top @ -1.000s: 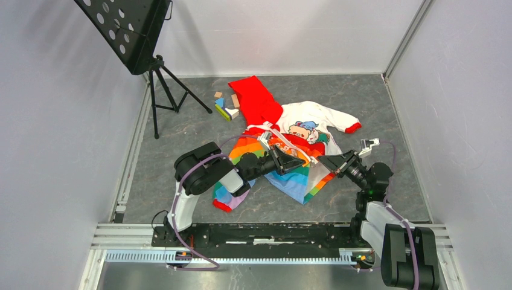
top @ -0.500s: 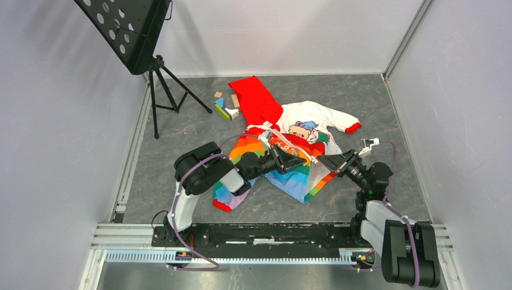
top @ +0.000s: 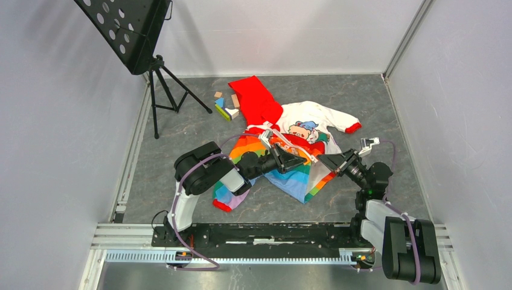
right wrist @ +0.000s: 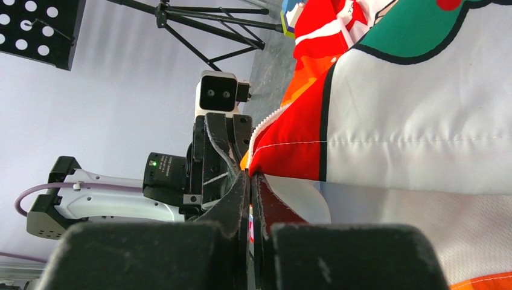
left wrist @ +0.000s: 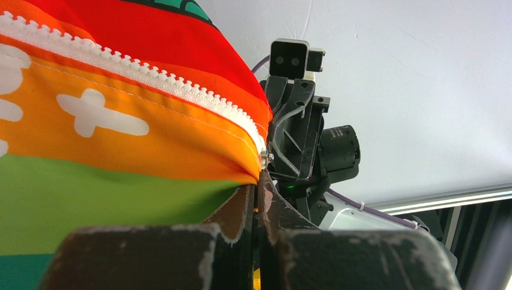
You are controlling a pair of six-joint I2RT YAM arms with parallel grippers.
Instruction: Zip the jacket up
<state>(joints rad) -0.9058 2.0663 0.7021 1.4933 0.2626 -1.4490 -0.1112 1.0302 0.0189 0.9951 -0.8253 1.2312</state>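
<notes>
In the overhead view, the right arm's black shoulder link (top: pixel 403 252), well behind the right gripper (top: pixel 320 159), is creeping very slightly upward.

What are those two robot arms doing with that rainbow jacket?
They are getting ready to zip it up. The jacket lies spread on the grey table. The left gripper is shut on the jacket's rainbow front, right at the end of the white zipper. The right gripper is shut on the red and white edge of the jacket, facing the left one. The two tips are close together. I cannot tell how far the zipper is done up.
</notes>
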